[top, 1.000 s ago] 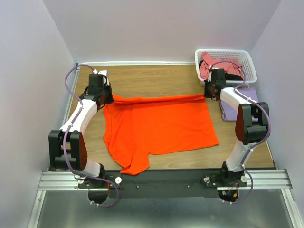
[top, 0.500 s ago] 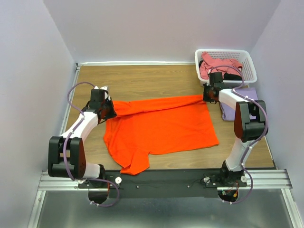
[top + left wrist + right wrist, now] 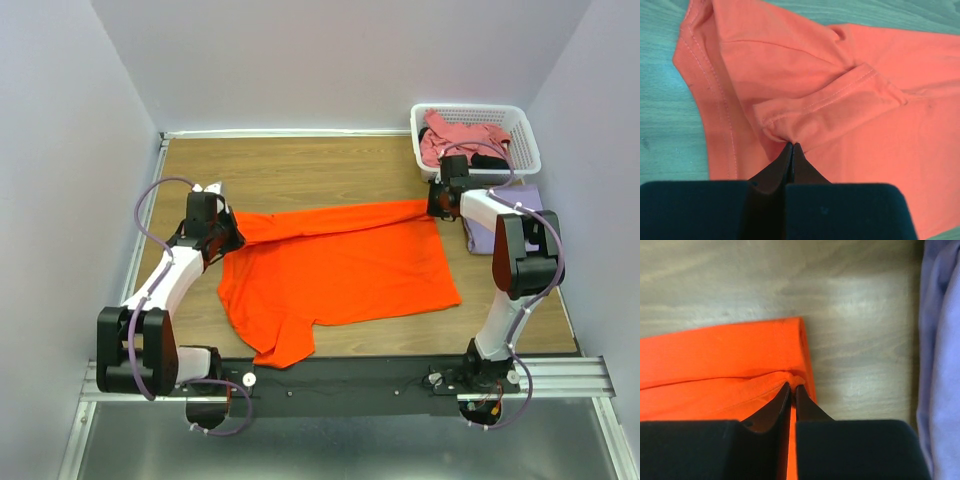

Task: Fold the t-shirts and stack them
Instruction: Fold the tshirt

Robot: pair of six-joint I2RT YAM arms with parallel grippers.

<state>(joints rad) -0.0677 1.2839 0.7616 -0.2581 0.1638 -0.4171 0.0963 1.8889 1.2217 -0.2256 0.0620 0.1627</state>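
The bright orange t-shirt [image 3: 335, 268] lies spread on the wooden table, its far edge folded over toward the near side. My left gripper [image 3: 222, 228] is shut on the shirt's far left sleeve fold [image 3: 790, 135]. My right gripper [image 3: 436, 203] is shut on the shirt's far right corner [image 3: 792, 377]. A pale lavender shirt [image 3: 500, 228] lies folded under my right arm and shows in the right wrist view [image 3: 940, 355]. A dusty pink shirt [image 3: 455, 137] and a bit of black cloth [image 3: 490, 160] sit in the basket.
A white plastic lattice basket [image 3: 525, 140] stands at the far right corner of the table. Walls close in the table [image 3: 320, 170] on the left, far and right sides. A metal rail [image 3: 350, 378] runs along the near edge.
Both grippers have pulled the shirt's far edge toward the near side. The left gripper moved furthest, coming nearer and very slightly right; the right gripper shifted only a little.
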